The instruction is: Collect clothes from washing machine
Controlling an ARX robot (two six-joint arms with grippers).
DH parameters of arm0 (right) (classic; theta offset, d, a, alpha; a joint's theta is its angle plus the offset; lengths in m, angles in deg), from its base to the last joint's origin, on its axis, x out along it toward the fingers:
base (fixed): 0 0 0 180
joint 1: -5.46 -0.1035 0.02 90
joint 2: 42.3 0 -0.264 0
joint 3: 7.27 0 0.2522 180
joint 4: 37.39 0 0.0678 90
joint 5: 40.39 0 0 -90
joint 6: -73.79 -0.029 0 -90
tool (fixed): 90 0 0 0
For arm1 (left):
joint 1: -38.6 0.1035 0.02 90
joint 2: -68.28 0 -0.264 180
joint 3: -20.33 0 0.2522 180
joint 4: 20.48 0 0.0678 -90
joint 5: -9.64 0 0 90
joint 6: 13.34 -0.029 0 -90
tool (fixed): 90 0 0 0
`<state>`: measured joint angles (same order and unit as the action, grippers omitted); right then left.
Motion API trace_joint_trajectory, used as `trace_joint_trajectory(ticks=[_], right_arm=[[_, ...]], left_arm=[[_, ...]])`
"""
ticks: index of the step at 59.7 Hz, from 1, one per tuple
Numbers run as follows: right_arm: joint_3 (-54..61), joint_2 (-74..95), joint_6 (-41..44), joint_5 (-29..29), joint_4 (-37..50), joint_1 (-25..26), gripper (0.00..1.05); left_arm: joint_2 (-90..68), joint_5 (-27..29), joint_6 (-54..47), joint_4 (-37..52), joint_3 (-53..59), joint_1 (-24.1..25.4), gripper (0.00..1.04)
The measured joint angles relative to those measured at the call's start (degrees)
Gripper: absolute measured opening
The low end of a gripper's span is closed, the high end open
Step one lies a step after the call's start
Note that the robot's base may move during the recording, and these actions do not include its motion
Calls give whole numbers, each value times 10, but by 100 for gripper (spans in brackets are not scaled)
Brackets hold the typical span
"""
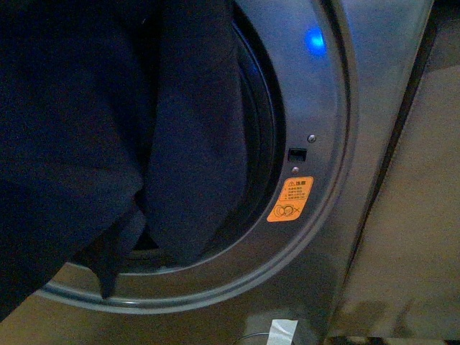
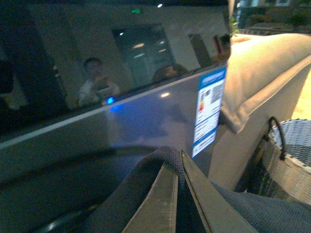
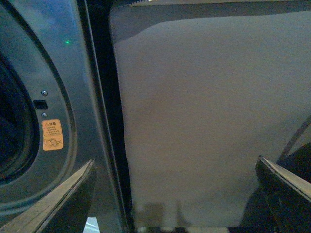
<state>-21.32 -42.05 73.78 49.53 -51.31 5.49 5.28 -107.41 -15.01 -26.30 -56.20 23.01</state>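
My left gripper (image 2: 178,158) is clamped on the clothes (image 1: 79,144). In the left wrist view a ridge of dark knit fabric bunches over the tips of both fingers (image 2: 158,204), with a woven basket (image 2: 294,160) close by, beside a pale cushion (image 2: 262,77). In the front view the garment fills the left half of the frame. It hangs in long folds out of the porthole of the washing machine (image 1: 338,237) and drapes over its lower rim. The orange sticker (image 1: 290,199) sits right of centre on the door ring, and a blue light (image 1: 314,39) glows near the top. My right gripper (image 3: 176,162) is spread wide and holds nothing, facing a beige panel (image 3: 204,107) beside the machine.
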Motion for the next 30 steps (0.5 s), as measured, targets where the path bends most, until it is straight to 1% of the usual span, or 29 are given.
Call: trace_joint_trajectory(ticks=[7, 13, 15, 19, 25, 30], right_arm=[[0, 0, 0, 0, 0, 0, 97], [0, 0, 0, 0, 0, 0, 97], [0, 0, 0, 0, 0, 0, 97], [0, 0, 0, 0, 0, 0, 97], [0, 0, 0, 0, 0, 0, 97], [0, 0, 0, 0, 0, 0, 97]], left_arm=[[-35, 5, 3, -22, -80, -45, 4], [-73, 14, 5, -43, -144, -71, 4], [-100, 16, 9, -60, -188, -84, 4], [-128, 21, 14, -75, -233, -96, 4], [-198, 45, 19, -119, -353, -127, 4], [-236, 56, 19, -146, -425, -144, 4]])
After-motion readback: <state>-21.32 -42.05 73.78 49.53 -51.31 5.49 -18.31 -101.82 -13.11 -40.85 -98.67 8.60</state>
